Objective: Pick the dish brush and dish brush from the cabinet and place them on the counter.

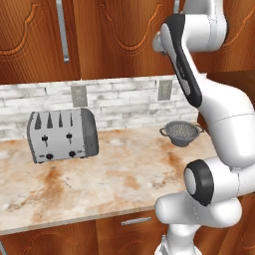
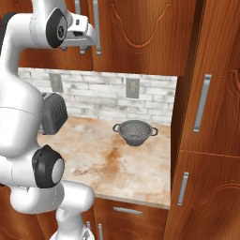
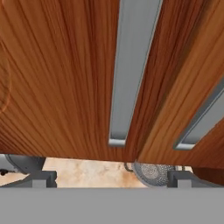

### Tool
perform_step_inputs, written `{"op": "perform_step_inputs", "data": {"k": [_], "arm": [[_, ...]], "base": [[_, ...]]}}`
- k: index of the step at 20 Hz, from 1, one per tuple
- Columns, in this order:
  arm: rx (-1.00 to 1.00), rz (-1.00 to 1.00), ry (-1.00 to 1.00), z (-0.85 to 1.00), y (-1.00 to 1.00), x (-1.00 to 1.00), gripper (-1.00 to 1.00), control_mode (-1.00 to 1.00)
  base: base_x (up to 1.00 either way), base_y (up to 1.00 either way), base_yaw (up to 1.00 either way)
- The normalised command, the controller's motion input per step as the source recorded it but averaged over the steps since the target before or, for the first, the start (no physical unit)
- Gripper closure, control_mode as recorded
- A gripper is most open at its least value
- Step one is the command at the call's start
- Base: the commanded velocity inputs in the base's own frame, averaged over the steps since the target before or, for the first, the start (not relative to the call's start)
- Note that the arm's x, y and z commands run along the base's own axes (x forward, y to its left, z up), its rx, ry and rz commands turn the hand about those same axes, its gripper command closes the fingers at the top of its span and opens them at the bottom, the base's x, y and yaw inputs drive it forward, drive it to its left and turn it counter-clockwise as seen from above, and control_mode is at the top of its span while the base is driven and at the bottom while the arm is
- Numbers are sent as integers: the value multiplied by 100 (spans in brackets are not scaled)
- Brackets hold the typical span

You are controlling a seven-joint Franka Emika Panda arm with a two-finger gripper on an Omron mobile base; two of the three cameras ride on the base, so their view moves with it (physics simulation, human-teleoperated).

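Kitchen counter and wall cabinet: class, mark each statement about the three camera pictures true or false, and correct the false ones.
1. The cabinet doors are shut. True.
2. The colander hangs on the wall. False: it stands on the counter, near the right end.
3. The gripper holds a brush. False: its jaws are open and empty, close to a silver bar handle.
4. A toaster stands on the counter's left part. True.
5. The colander lies on its side. False: it sits upright, bowl opening upward.
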Motion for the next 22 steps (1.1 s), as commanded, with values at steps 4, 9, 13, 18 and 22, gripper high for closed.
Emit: {"op": "perform_step_inputs", "data": {"k": [4,9,13,18,22], "arm": [[0,0,0,2,-2,30,-100,-100],[0,0,0,1,-2,26,-100,-100],[0,0,0,0,-2,28,-100,-100],[0,0,0,0,0,26,-100,-100],[0,0,0,0,0,27,-100,-100]], "base": [[0,0,0],[0,0,0],[0,0,0],[0,0,0],[0,0,0]]}}
